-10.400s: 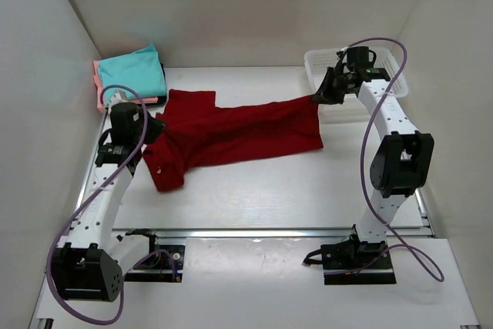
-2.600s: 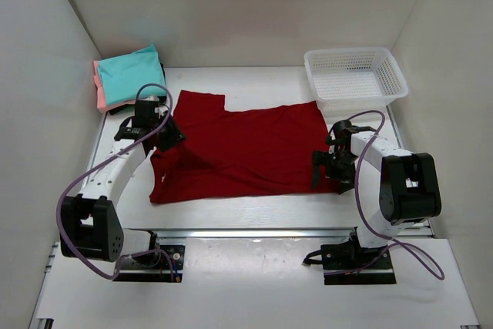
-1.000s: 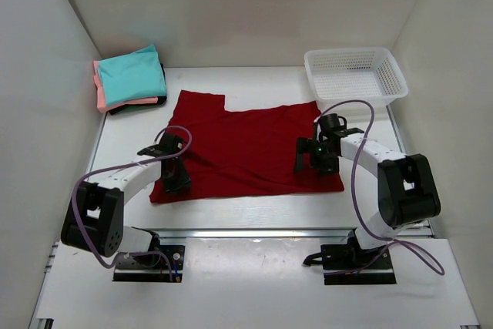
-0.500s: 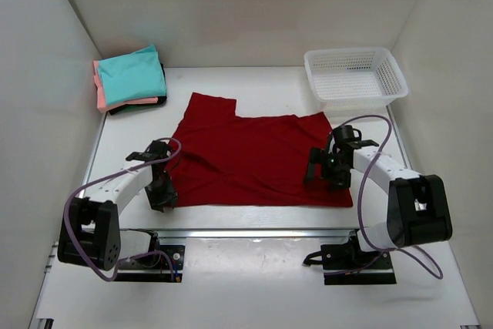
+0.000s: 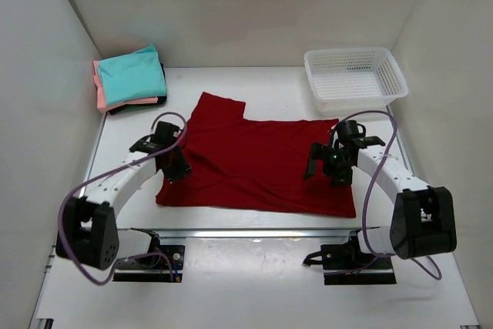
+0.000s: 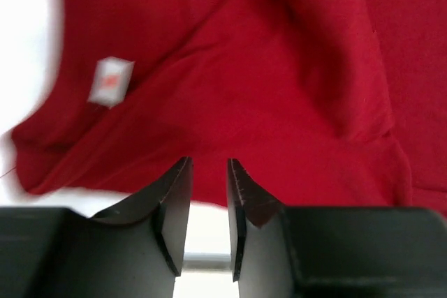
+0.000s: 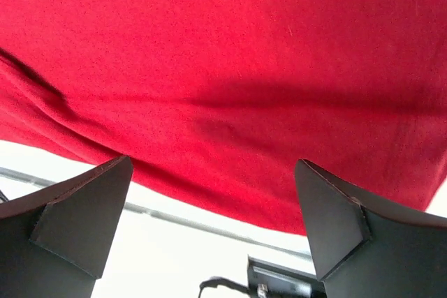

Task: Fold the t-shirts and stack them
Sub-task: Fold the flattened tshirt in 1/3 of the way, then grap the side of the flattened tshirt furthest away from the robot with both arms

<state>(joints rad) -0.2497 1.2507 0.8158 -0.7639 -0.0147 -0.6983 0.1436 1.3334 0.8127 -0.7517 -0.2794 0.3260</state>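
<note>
A large dark red t-shirt lies spread flat on the white table, its near hem close to the front edge. A white tag shows on it in the left wrist view. My left gripper hovers over the shirt's left edge, and its jaws stand narrowly apart with the shirt's hem and bare table showing between them. Over the shirt's right side my right gripper is wide open and holds nothing. Folded t-shirts, teal over salmon-pink over a dark one, are stacked at the back left.
A white mesh basket stands at the back right corner. White walls close in the table on three sides. A metal rail runs along the near edge, by the arm bases.
The red shirt has slid right and toward the near edge. My left gripper dipped to the hem, came back up the left side and opened its jaws slightly. The right gripper moved toward the near edge.
</note>
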